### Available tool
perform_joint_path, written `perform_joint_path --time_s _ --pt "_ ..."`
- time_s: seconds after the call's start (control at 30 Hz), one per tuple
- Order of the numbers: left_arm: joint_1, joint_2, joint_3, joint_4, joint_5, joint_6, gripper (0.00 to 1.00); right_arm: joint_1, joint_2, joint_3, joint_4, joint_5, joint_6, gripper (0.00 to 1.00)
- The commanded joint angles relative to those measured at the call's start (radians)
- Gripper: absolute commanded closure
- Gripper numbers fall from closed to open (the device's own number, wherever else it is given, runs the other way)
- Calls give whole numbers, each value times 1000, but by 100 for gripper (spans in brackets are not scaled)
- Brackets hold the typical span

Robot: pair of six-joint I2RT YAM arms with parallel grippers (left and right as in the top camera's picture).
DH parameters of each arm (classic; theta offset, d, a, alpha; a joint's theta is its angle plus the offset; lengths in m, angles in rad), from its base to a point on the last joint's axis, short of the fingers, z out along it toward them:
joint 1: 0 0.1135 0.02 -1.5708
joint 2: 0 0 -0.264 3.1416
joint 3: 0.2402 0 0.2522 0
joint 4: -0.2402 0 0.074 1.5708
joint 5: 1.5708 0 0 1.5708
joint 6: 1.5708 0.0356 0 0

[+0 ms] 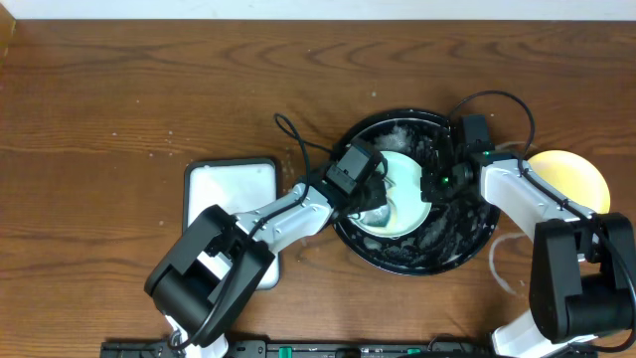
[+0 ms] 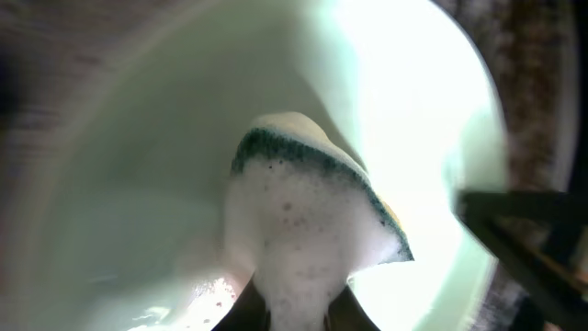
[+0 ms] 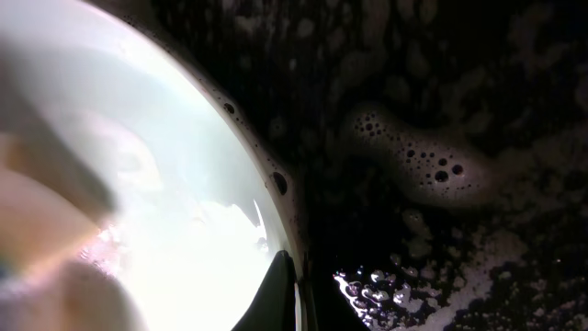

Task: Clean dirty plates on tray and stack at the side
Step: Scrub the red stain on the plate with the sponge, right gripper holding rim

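Brown wood-grain counter (image 1: 149,80), a few pale specks on it. White rectangular tray (image 1: 231,184) with dark rim sits left of centre, near end hidden. Sponge (image 2: 303,230) is coated in white foam, green scouring edge showing, curled over. Bubbly suds (image 3: 413,165) in right wrist view.

Left claw (image 1: 378,206) and right claw (image 1: 431,192) meet on a mint plate (image 1: 407,171) in the foamy black tray (image 1: 417,267). A yellow plate (image 1: 576,169) lies beside it, a white tray (image 1: 231,187) farther along the tabletop (image 1: 149,89).

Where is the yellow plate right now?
Overhead view: the round yellow plate lies on the wooden table at the right, just outside the round black tray.
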Motion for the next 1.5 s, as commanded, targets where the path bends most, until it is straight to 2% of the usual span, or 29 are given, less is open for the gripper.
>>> perform_joint_path --time_s 0.0,0.1,0.23,0.6,0.7,0.9,1.03,1.1,1.23,1.3,1.47 --pt "32 15 4 -110 -301 103 93 -20 31 -36 -12 80 6 99" --pt "49 15 33 -187 -416 190 93 -20 31 -36 -13 80 5 99" --pt "32 16 50 -171 -393 214 93 -20 31 -36 -15 80 6 99" --pt "-91 145 50 78 -19 -57 93 -20 31 -36 -15 80 6 99" --pt "-97 183 50 127 99 -104 93 -20 31 -36 -16 80 6 99" --pt "-71 180 50 96 216 -113 93 -20 31 -36 -15 80 6 99" --pt "-26 170 56 -101 186 -82 93 -20 31 -36 -15 80 6 99" --pt "11 163 69 -217 118 -78 93 -20 31 -36 -15 80 6 99" --pt "69 142 103 -343 -7 -16 93 -20 31 -36 -14 76 6 99" --pt "85 122 117 -368 -50 10 93 -20 31 -36 -14 76 6 99" --pt "74 105 137 -293 16 11 93 -20 31 -36 -11 76 6 99"
